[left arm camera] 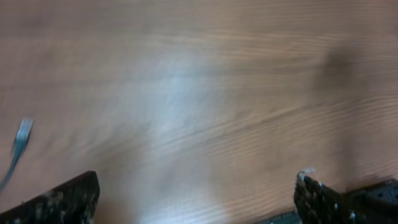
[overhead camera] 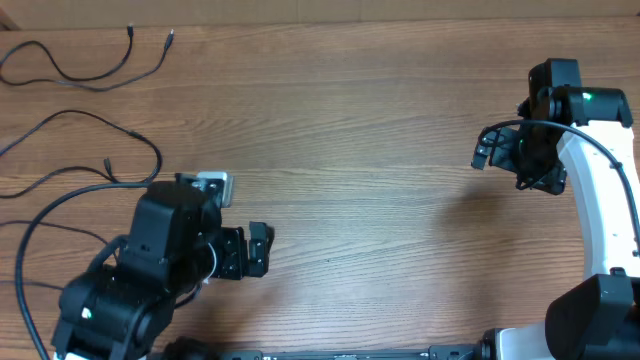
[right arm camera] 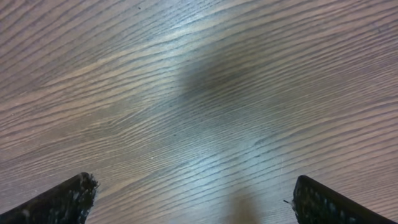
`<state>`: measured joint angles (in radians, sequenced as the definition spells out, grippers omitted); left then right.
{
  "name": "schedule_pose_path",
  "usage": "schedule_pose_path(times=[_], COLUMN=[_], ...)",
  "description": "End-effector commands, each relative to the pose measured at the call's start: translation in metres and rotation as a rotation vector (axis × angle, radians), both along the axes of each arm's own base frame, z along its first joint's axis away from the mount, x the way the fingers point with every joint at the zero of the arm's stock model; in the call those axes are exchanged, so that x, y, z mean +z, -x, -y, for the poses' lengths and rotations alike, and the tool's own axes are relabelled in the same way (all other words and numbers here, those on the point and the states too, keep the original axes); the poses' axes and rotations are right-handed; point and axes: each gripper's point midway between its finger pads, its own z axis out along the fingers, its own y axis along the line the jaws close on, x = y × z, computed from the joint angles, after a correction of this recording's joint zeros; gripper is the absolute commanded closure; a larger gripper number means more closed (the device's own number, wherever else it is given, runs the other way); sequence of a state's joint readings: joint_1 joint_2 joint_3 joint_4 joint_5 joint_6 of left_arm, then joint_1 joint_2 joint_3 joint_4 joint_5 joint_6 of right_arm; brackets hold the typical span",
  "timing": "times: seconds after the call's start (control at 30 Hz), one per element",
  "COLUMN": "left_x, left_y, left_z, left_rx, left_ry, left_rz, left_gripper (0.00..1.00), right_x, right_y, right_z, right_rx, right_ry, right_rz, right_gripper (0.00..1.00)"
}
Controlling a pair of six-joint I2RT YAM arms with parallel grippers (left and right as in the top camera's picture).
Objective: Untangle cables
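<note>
You have a broad wooden table (overhead camera: pixel 380 120), brown with fine straight grain, filling every view. The black left gripper (overhead camera: pixel 258 250) and the right gripper (overhead camera: pixel 484 154) both stand wide over bare wood, holding nothing. The cables (overhead camera: pixel 95 87), thin black loops with small plugs, lie at the far left corner, near the left gripper and well apart from the right.

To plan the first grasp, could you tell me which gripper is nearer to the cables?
Left. The left gripper sits nearer, below and right of the cables; the right gripper is far off to their right.
</note>
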<state>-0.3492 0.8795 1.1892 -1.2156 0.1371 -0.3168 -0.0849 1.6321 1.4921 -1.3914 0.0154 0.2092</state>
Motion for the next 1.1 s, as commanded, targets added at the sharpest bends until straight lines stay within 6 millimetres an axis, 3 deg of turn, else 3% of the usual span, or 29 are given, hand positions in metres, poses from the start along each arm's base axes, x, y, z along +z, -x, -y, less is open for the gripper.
schedule_pose_path(times=[0.0,0.13,0.27,0.47,0.67,0.87,1.07], left_x=[-0.014,-0.029,-0.04,-0.028,-0.025,-0.038,-0.031], left_y=[0.001,-0.007,-0.002,0.008,0.001,-0.013,-0.029], left_z=[0.003,-0.004,-0.018,-0.027,-0.028,-0.034,-0.039], left_rx=[-0.17,-0.138,-0.076,-0.074,-0.111,-0.074,-0.036], left_ry=[-0.009,0.037,0.028,-0.013,-0.075,-0.089,-0.102], left_rz=[0.142,0.288,0.378,0.562,0.698,0.822,1.0], left_gripper=[0.0,0.0,0.0,0.0,0.0,0.0,0.0], right_x=[0.0,0.0,0.0,0.0,0.0,0.0,0.0], right_y=[0.0,0.0,0.0,0.0,0.0,0.0,0.0], right_z=[0.002,0.002,0.002,0.002,0.002,0.002,0.002], right_rx=[-0.002,-0.002,-0.002,-0.002,-0.002,-0.002,-0.002], right_ry=[0.01,0.01,0.01,0.01,0.01,0.01,0.01], right_rz=[-0.001,0.0,-0.001,-0.001,-0.001,0.0,0.0], right_gripper=[0.0,0.0,0.0,0.0,0.0,0.0,0.0])
